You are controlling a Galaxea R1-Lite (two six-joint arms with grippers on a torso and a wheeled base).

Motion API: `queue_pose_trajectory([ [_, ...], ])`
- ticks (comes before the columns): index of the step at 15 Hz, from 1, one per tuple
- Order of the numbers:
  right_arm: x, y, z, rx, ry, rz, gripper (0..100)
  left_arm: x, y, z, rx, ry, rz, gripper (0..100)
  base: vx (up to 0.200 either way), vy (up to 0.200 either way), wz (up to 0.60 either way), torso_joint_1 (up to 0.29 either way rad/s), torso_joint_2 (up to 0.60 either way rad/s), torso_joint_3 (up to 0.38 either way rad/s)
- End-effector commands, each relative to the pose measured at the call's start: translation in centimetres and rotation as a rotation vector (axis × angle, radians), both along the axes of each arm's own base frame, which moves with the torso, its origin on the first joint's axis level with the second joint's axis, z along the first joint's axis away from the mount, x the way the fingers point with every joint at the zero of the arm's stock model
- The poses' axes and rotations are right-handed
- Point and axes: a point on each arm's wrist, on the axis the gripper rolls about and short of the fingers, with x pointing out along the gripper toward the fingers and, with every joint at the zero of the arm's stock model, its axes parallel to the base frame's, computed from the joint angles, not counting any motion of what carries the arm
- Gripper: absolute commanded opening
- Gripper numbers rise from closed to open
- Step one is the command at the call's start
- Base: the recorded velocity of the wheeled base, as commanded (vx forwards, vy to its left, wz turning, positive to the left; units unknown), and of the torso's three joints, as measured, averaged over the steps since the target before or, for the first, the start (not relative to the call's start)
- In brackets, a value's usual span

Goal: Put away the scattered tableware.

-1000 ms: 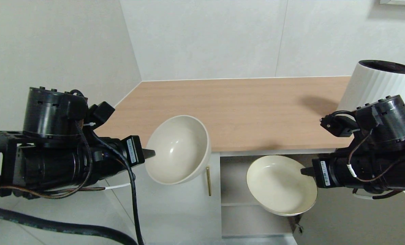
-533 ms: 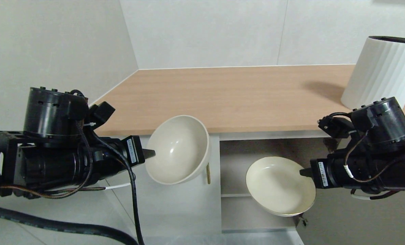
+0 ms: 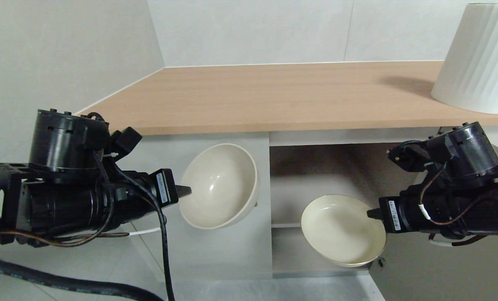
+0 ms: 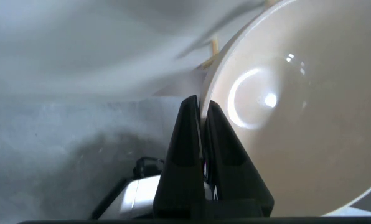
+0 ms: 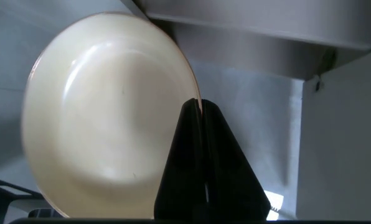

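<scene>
We are mid-carry: left gripper (image 3: 185, 191) clamped on the rim of the cream bowl (image 3: 221, 184), right gripper (image 3: 371, 214) likewise on the shallow plate (image 3: 340, 230) (held before the open cabinet (image 3: 315, 175)). Next, we judge, each needs easing onto a shelf (image 3: 284, 225).

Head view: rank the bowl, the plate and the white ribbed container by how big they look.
Largest: the white ribbed container, even though the frame cuts it off.
Next: the bowl and the plate look nearly alike, too close to rank. Both are held nearer the camera than the container.
</scene>
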Motion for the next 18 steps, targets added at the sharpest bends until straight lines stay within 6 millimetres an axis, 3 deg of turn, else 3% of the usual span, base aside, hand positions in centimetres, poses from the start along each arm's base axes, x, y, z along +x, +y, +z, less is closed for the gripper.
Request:
queue_pose_trajectory([
  [1,0.2,0.1,-0.2,-0.003,0.005,0.000,0,0.0,-0.1,0.0,0.000,0.001,-0.001,0,0.000,0.000,0.00,-0.066,0.25,0.183],
  [6,0.6,0.3,-0.4,0.002,-0.002,-0.001,0,0.0,-0.1,0.0,0.000,0.001,-0.003,0,0.000,0.000,0.00,-0.010,0.06,0.042],
  [10,2.2,1.0,-2.2,-0.011,0.027,-0.012,0,0.0,-0.1,-0.1,0.002,0.005,-0.003,0,0.000,0.000,0.00,0.000,0.00,0.000],
  [12,3.4,1.6,-3.4,-0.009,0.026,-0.021,0,0.1,-0.1,-0.2,0.002,0.006,-0.004,0,0.000,0.000,0.00,0.000,0.00,0.000],
  [18,8.7,2.7,-10.1,0.033,0.070,-0.131,0,0.1,-0.2,-0.3,0.003,0.013,-0.005,0,0.000,0.000,0.00,0.000,0.00,0.000],
])
